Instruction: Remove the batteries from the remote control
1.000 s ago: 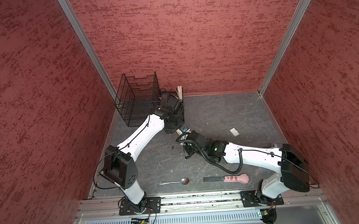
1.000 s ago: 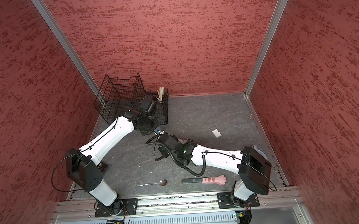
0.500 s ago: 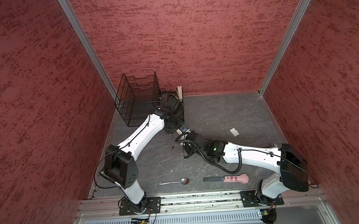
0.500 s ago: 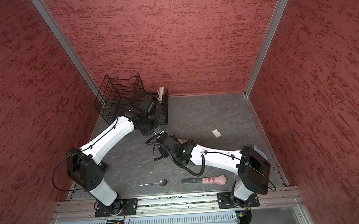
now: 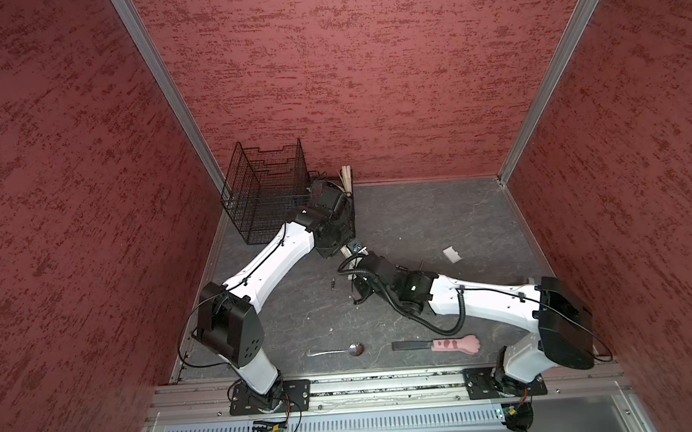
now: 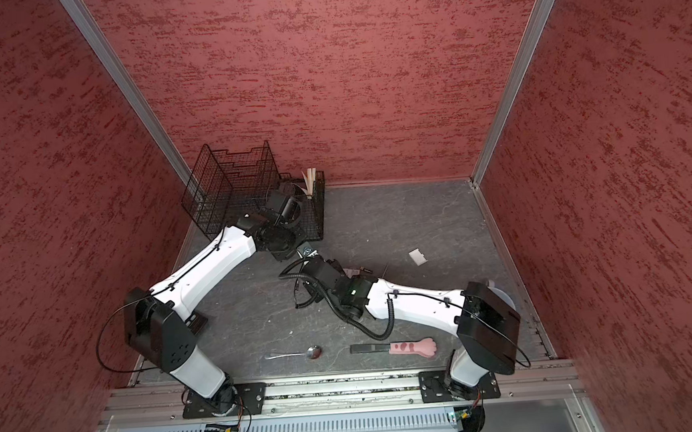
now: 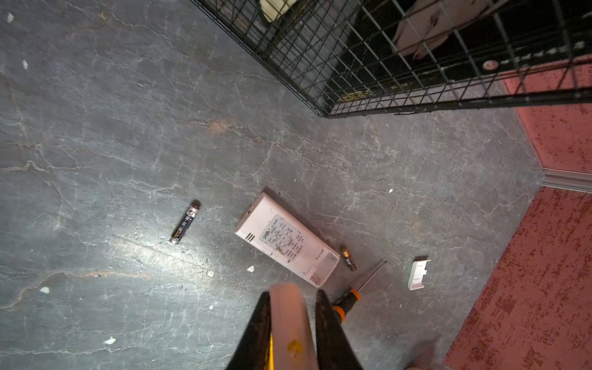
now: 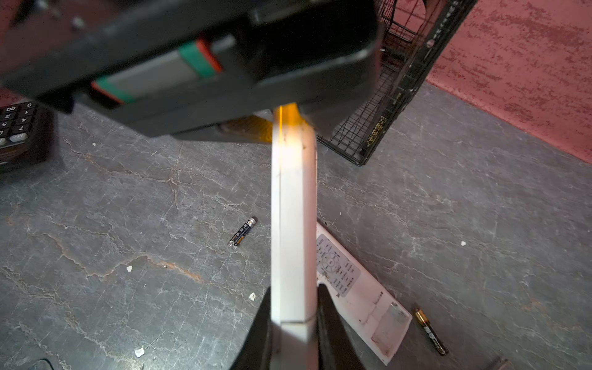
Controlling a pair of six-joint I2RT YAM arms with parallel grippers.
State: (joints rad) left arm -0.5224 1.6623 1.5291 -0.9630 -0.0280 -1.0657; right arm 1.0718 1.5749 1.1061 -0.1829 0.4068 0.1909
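1. Two pincers share one load. The left gripper (image 7: 292, 293) and the right gripper (image 8: 294, 288) are each clenched on opposite ends of a slim white plastic remote control (image 8: 293, 208), held edge-on above the grey marbled table (image 7: 128, 128).
2. Two small black cylindrical batteries (image 7: 185, 221) lie loose on the table. That one is well apart from a flat white remote with a printed label (image 7: 285, 238); the other battery (image 7: 348, 258) is just beside that remote's open end. A small white plastic cover (image 7: 418, 274) rests nearby, past an orange-and-black-handled screwdriver (image 7: 347, 301).
3. Whether the gripped remote control has cells inside cannot be told, because its battery door is hidden in every view.
4. To do this step well, one gripper should anchor the body firmly. The other should work only the door end, sliding along the remote's length rather than twisting.
5. Working low over bare table would let freed cells drop short and not roll toward the black wire basket (image 7: 384, 64).
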